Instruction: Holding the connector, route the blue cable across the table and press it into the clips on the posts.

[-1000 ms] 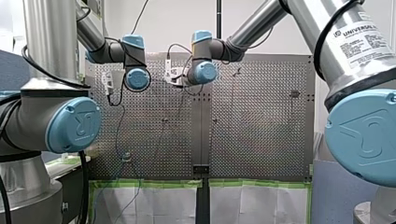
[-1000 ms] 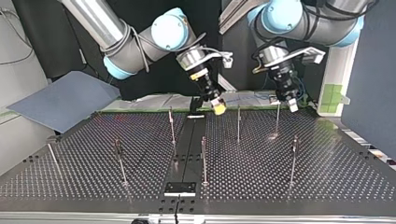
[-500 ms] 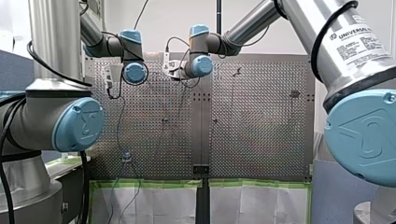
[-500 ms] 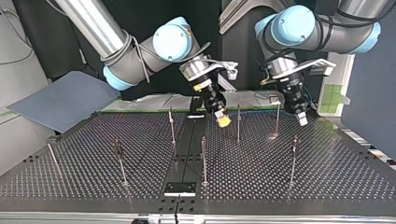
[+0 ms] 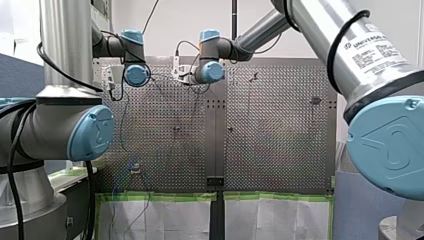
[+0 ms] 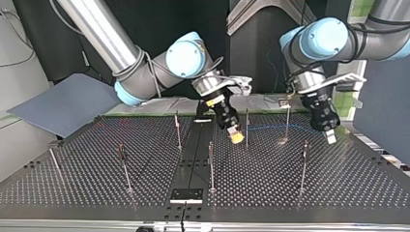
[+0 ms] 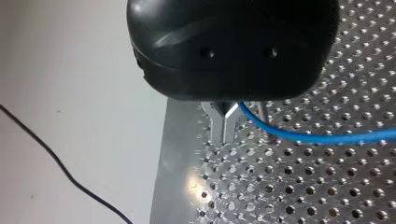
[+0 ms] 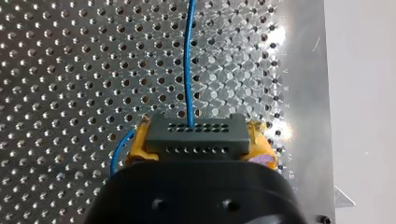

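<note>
Cable (image 6: 270, 128) stretches blue between the two grippers, just inside the counter's (image 6: 290, 188) edge on the arms' side. Yellow-padded jaws of my right gripper (image 6: 236, 137) are clamped on the grey connector (image 8: 195, 136); metal jaws of my left gripper (image 7: 223, 128) are pinched together on the cable.

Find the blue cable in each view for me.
Front: cable hangs at the lower left, below the grippers.
Top: cable arcs between right end effector and left end effector.
Left wrist: cable leaves the end effector sideways.
Right wrist: cable runs ahead from the held connector.
Landmark: perforated table.
</note>
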